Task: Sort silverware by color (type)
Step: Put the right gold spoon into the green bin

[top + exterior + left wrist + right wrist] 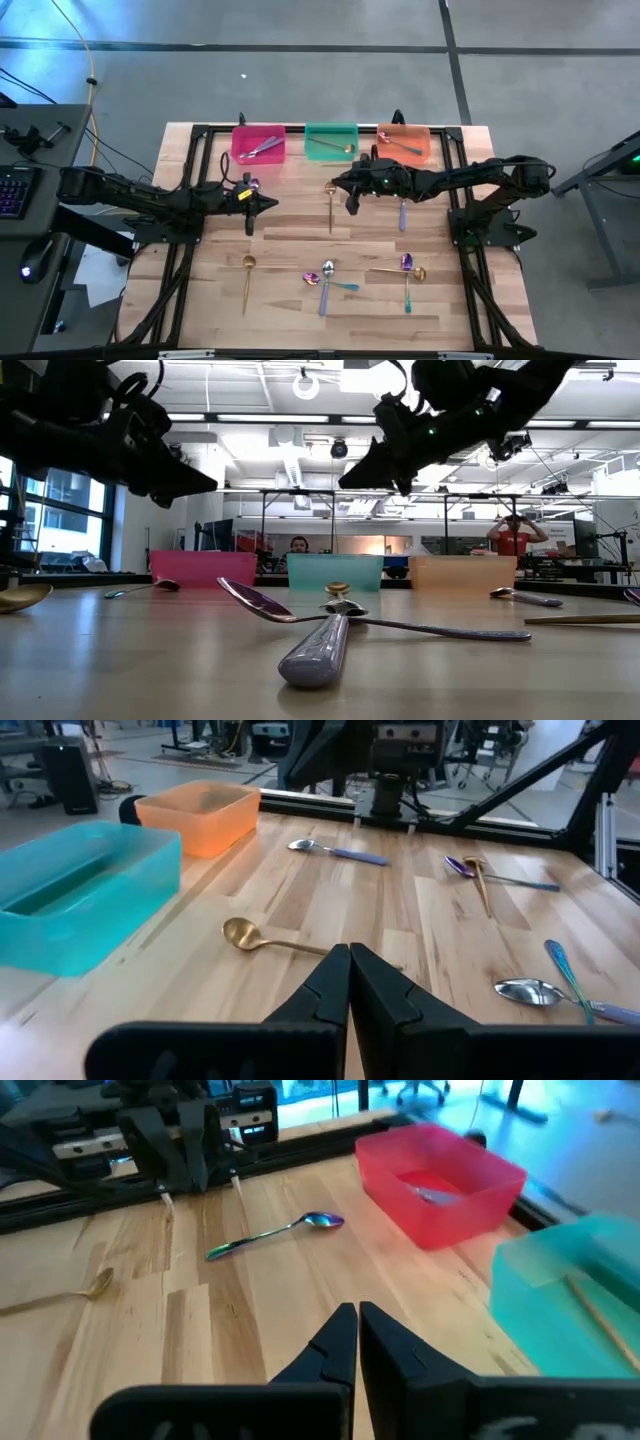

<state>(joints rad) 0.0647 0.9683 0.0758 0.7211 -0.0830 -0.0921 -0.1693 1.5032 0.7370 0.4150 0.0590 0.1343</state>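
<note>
Two grippers hover closed and empty above scattered spoons (pixel 330 208).
Left gripper (pixel 268 204) at 9 o'clock, right gripper (pixel 338 183) near 12; no readable writing on the pink bin (pixel 259 144).

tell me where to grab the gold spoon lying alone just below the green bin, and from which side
Grip the gold spoon on its thin handle near the middle, coming straight down from above with the fingers set across it. It lies flat on the table, bowl toward the green bin, nothing touching it, so the handle's long sides are free. The right gripper, shut, hangs closest; it would likely have to open first.
</note>
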